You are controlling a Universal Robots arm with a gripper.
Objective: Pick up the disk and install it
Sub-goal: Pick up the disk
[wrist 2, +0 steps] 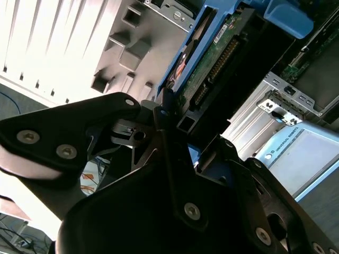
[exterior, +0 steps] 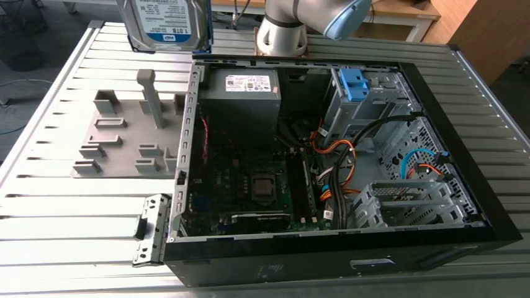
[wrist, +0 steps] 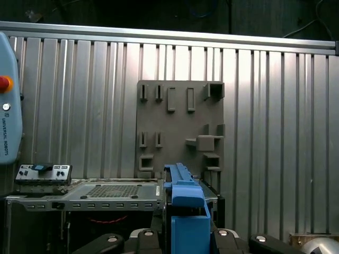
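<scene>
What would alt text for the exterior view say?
The disk hangs, label facing the camera, at the top edge beside the arm. Below, an open computer case lies beside a grey plate on the slatted table.

disk (exterior: 166, 23) upright over slatted table (exterior: 74, 211) | computer case (exterior: 331, 261) open; grey fixture plate (exterior: 124, 146) just beside

The exterior view looks down at the open case (exterior: 331, 261) and table (exterior: 49, 205). Both wrist views sit right by the claw (wrist 2: 168, 108) and disk (wrist 2: 212, 63). All three see the grey plate (exterior: 116, 143).
</scene>
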